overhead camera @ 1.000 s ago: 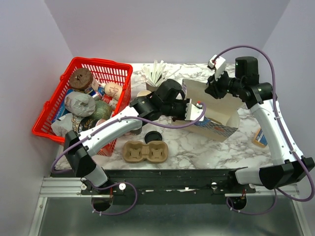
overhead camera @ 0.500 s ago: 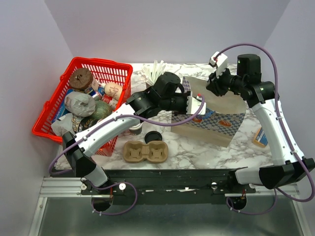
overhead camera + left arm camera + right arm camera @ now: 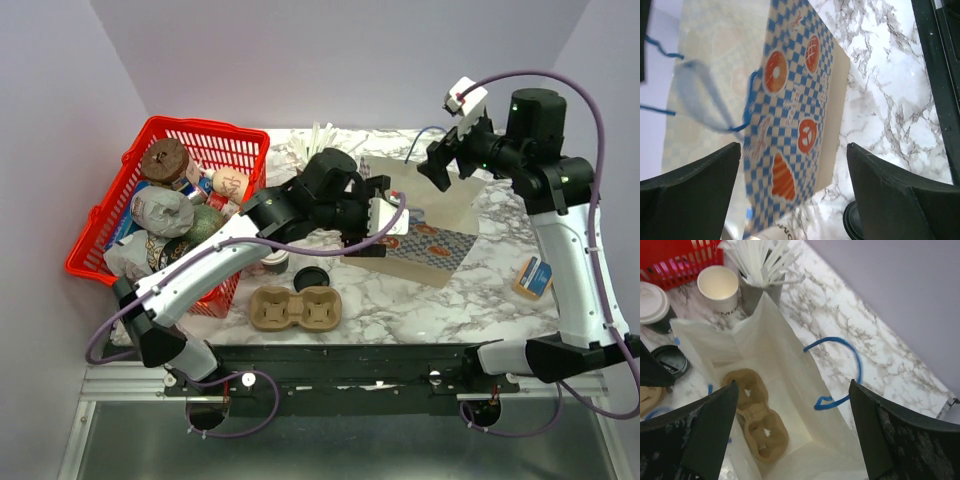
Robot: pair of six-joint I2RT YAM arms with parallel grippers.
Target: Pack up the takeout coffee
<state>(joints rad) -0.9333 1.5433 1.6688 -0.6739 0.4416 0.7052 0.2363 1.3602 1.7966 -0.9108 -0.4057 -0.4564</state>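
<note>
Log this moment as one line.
stage: bag prep | left gripper: open, beside paper bag | right gripper: open, over bag mouth | takeout coffee: on table, outside bag | cup carrier: inside bag

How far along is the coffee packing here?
Done: the paper bag is open with a cup carrier at its bottom. In hand: nothing; left gripper and right gripper are both open at the bag. Remaining: the takeout coffee sits lidded on the table outside the bag, unpacked.
</note>
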